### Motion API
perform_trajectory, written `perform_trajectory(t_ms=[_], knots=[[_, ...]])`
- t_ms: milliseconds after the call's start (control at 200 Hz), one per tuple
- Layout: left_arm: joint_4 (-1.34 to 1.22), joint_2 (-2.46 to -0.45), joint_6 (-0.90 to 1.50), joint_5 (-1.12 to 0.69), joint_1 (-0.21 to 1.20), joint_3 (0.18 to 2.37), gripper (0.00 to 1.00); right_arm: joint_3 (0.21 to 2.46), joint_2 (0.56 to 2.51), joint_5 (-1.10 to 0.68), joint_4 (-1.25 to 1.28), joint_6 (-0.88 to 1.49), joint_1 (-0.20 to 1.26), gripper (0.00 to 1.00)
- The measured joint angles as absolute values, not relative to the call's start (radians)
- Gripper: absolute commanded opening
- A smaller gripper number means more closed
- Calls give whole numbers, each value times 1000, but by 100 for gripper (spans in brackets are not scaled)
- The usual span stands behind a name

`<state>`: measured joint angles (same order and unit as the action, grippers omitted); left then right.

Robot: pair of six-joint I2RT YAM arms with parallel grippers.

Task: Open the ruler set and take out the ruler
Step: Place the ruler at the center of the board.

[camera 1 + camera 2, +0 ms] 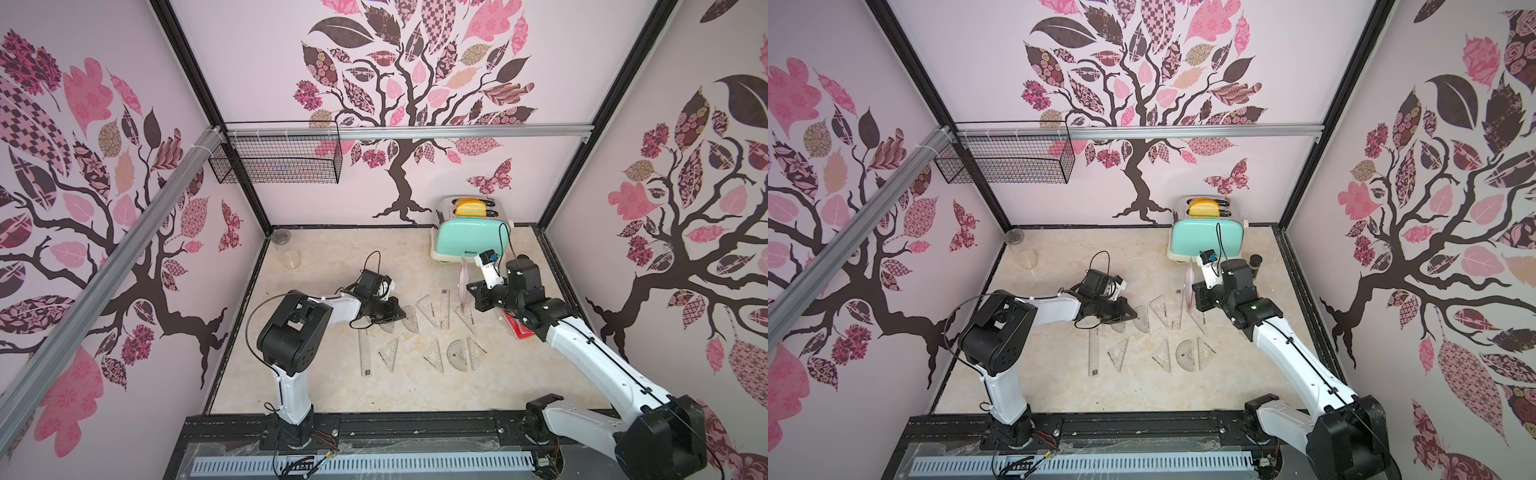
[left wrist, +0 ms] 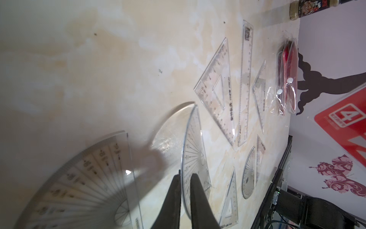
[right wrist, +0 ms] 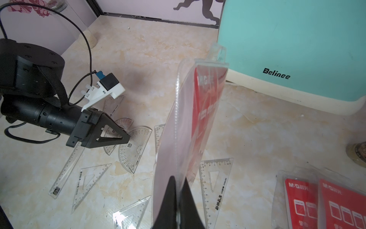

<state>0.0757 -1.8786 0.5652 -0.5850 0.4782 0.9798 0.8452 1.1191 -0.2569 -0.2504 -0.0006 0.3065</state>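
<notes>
The left gripper (image 2: 187,176) hangs low, jaws a sliver apart, with the curved edge of a clear protractor (image 2: 193,146) showing between them. The right gripper (image 3: 179,180) is clamped on the ruler set pouch (image 3: 198,119), which rises upright from its jaws, with the mint toaster (image 3: 287,49) just beyond.

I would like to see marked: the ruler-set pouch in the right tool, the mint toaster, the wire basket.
ruler-set pouch (image 3: 184,126): right wrist view, pale plastic side.
mint toaster (image 1: 465,239): in a top view, front wall.
wire basket (image 1: 286,162): in a top view, front mesh.
</notes>
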Motion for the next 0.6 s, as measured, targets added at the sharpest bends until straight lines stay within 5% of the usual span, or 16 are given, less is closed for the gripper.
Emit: perform_trajectory(t_ms=[295,600], knots=[[97,-1879,548,-570,477,980,28,845,1119,-254,-250,-1,307,0],[131,-1788,541,-518,477,980,32,845,1119,-256,-250,-1,307,0]])
